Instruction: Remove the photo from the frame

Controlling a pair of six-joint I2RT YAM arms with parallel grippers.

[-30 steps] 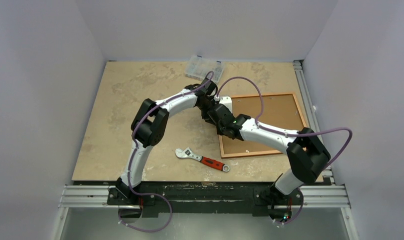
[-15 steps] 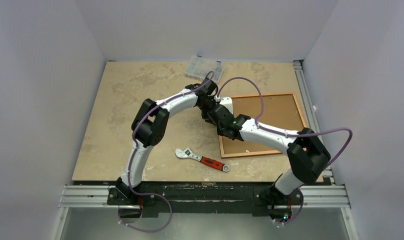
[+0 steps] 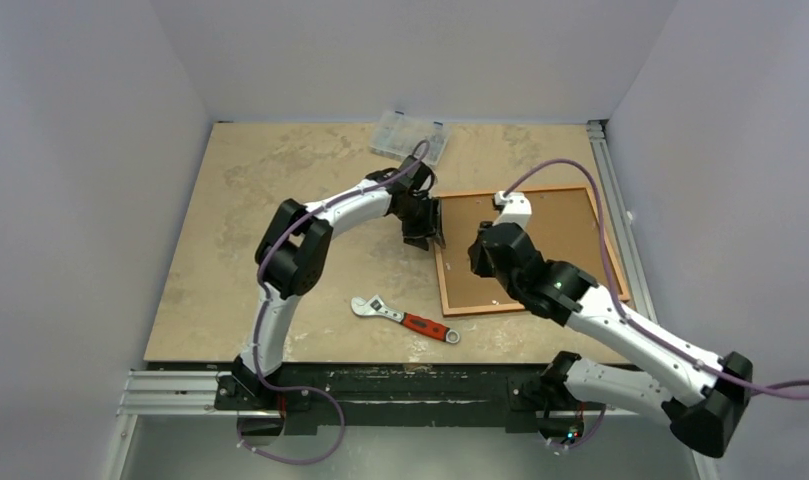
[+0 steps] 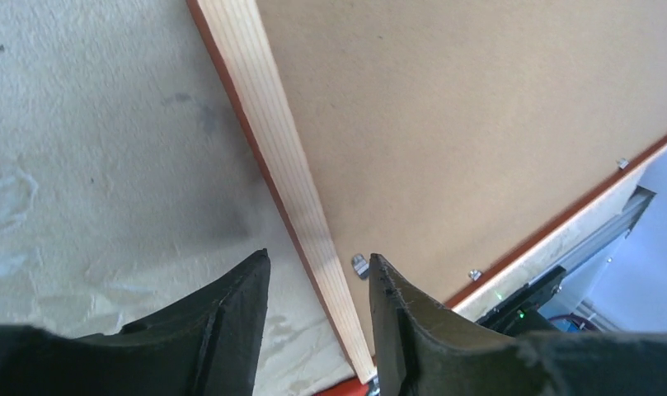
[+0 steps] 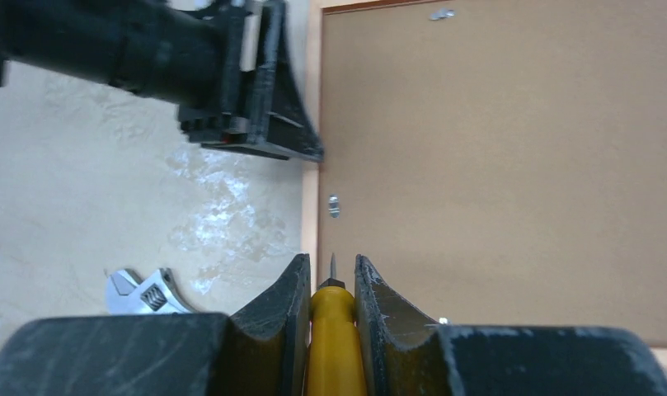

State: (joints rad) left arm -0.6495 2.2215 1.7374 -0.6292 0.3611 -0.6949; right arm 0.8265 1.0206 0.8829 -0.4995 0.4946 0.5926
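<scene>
The frame lies face down on the right-hand part of the desk, about midway between the near and far sides, its red-orange outer edge and pale wood back showing around the brown backing board that fills it; the photo itself can't be seen from this side. A small metal clip sits at the inner edge of the left rail. The left hand is down at that left rail with its fingers spread, one over the bare desk and the other over the board, the rail running between them; whether they touch the wood I can't tell. The right hand hangs above the near-left part of the board, pinching a yellow-handled screwdriver whose thin metal tip points at the rail. Off the frame's near-left corner a red-handled adjustable wrench lies flat on the desk, and a clear plastic compartment box sits at the far edge
</scene>
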